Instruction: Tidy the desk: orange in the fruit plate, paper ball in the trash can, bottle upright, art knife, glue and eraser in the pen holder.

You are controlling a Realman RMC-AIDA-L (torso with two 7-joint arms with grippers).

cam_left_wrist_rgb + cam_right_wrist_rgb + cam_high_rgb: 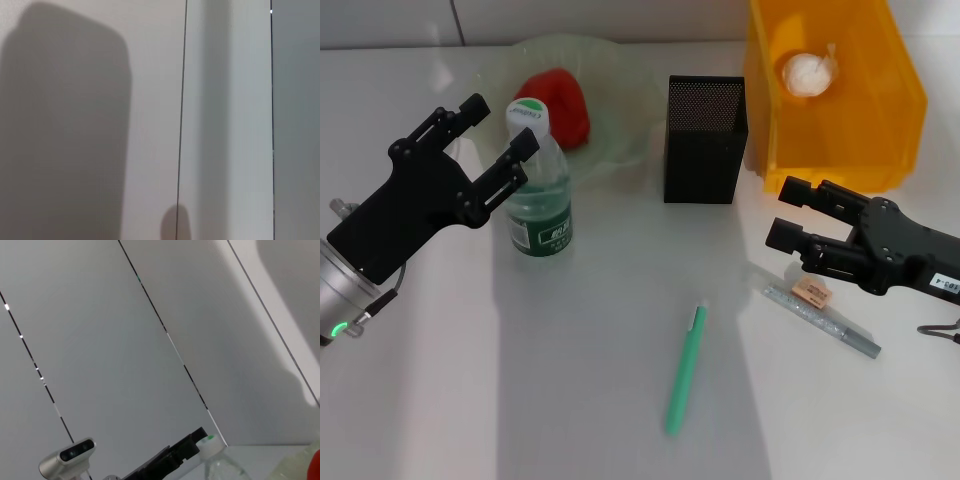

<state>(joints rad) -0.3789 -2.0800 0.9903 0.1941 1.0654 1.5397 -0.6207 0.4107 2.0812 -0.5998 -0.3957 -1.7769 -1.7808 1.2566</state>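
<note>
So far, the orange [556, 106] is plated, the paper ball [807, 73] binned, the bottle [539, 190] stood up. The eraser [812, 292] is still left under the wide-open right gripper [788, 211]. The left gripper [498, 132] is still opening.

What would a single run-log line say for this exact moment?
left gripper: opening, beside upright bottle | right gripper: open, above eraser | orange: in fruit plate | paper ball: in trash can

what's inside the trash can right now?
The paper ball lies on the floor of the yellow trash can, toward its back. Nothing else shows inside, though the front wall hides the nearest strip of the floor.
</note>
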